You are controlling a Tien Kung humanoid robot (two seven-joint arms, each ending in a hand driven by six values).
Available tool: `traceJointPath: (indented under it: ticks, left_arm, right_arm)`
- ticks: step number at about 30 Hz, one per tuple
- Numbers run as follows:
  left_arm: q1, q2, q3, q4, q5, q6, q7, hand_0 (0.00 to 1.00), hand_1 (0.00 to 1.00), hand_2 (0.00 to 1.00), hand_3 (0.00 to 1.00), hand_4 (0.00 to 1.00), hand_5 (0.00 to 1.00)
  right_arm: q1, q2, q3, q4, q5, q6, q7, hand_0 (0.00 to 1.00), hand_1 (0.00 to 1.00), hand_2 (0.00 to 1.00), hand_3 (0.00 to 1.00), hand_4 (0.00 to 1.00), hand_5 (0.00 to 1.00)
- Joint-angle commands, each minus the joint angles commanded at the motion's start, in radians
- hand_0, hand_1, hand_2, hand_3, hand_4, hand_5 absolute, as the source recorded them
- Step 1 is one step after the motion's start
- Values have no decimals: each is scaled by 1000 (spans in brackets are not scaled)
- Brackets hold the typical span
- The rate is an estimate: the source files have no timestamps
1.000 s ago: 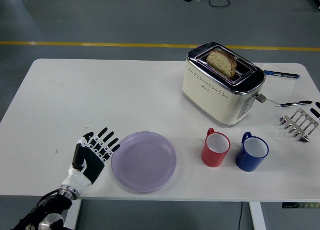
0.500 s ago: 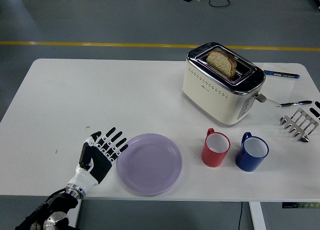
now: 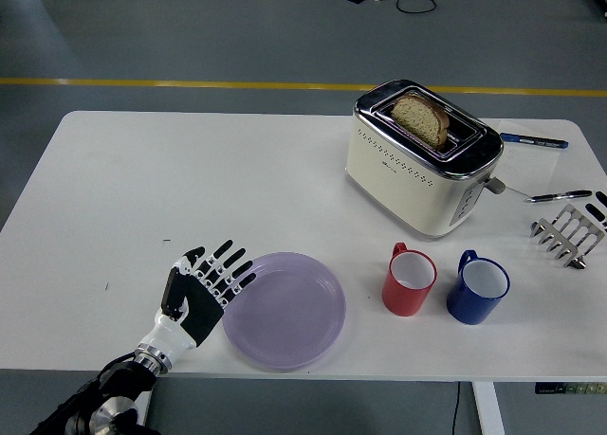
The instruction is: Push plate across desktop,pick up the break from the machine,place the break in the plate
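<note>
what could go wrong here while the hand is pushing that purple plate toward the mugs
1. The left hand pushes with open fingers at the plate's left rim; the fingers might ride over the low rim.
2. The plate lies close to the table's near edge, so a skewed push might tip it off.
3. Pushed further right, it could knock the red mug.

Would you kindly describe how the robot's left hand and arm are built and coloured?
The left hand has a black palm and five slim fingers banded black and white, with black tips. A white cuff forms the wrist, followed by a silver ring and a black arm carrying dark cables.
</note>
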Motion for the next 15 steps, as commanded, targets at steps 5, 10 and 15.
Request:
traceJointPath:
  ticks: [5, 10, 15]
  left_arm:
    - [6, 1, -14, -34, 62, 58, -40, 824, 834, 874, 894, 490, 998]
    - [30, -7, -69, -88, 148, 162, -78, 817, 822, 857, 854, 489, 998]
    - [64, -17, -174, -137, 255, 281, -120, 792, 797, 829, 813, 490, 998]
  right_arm:
    - [-3, 0, -1, 0, 0, 0, 0, 694, 656, 664, 670, 512, 571]
    - [-4, -2, -7, 3, -2, -1, 0, 693, 655, 664, 670, 512, 570]
    - [7, -17, -20, 14, -39, -17, 3, 693, 655, 664, 670, 512, 571]
